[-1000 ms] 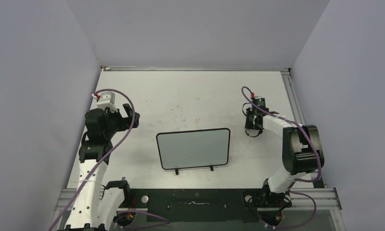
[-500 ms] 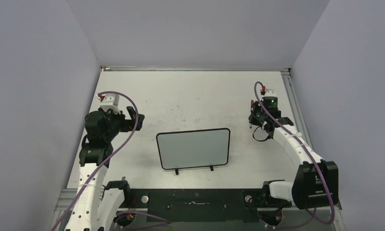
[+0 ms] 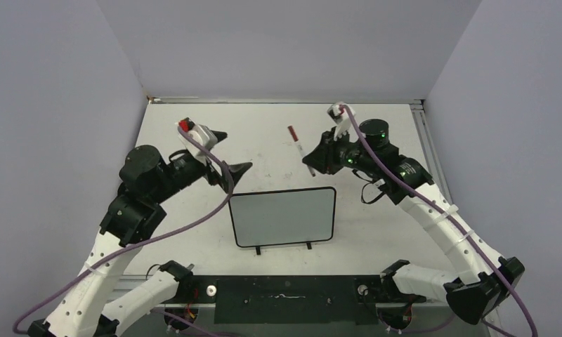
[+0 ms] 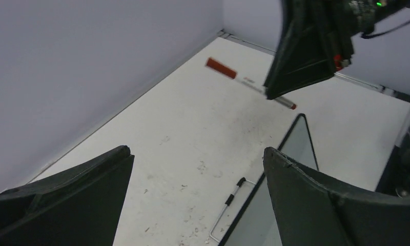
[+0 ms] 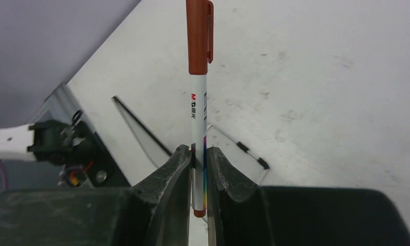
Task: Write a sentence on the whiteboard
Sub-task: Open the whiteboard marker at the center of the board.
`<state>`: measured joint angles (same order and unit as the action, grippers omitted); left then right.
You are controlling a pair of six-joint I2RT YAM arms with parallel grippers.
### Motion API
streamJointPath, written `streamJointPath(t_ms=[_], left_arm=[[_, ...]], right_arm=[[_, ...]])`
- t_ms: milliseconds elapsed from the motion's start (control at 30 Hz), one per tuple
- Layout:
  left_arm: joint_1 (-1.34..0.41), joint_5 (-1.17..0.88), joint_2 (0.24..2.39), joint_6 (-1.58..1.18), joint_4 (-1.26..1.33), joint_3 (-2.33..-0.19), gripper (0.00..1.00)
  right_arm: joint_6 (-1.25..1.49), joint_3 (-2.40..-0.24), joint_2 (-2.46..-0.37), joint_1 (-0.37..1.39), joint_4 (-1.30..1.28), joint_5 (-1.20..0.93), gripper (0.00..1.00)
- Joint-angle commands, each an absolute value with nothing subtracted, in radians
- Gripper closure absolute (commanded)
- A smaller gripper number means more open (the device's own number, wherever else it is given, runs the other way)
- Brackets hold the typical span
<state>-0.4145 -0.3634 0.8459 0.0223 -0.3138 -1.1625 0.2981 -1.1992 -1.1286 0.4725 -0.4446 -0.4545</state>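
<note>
The right hand (image 5: 198, 154) pinches a red-capped marker (image 5: 198, 77) tight. The left hand (image 3: 234, 150) is spread wide. The whiteboard (image 3: 282, 216) stands on the desk (image 3: 278, 133), near both hands, a bit closer to the arm bases.

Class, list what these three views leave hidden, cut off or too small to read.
Marker nib: under its red cap in every view.
Whiteboard: left wrist view shows one corner; a finger of the left hand and the bottom edge hide the rest.
Marker's print: too small in the top view.
Right hand grip: in the top view, the hand's own body covers it.
</note>
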Motion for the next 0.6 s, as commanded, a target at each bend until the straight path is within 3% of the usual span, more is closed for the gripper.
streamJointPath(t_ms=[0, 267, 467, 567], left_arm=[[-0.625, -0.281, 0.783, 0.253, -0.426, -1.14, 0.01], [-0.776, -0.251, 0.688, 0.313, -0.521, -1.114, 0.0], [-0.788, -0.372, 0.695, 0.321, -0.672, -1.131, 0.0], [-0.807, -0.39, 0.685, 0.327, -0.703, -1.09, 0.06]], right_arm=[[0.269, -1.29, -1.199, 0.649, -0.55, -0.574, 0.95], [0.274, -1.388, -1.295, 0.806, -0.698, -0.657, 0.95], [0.255, -1.407, -1.327, 0.836, -0.79, -0.712, 0.95], [0.239, -1.403, -1.347, 0.847, -0.844, -0.745, 0.95]])
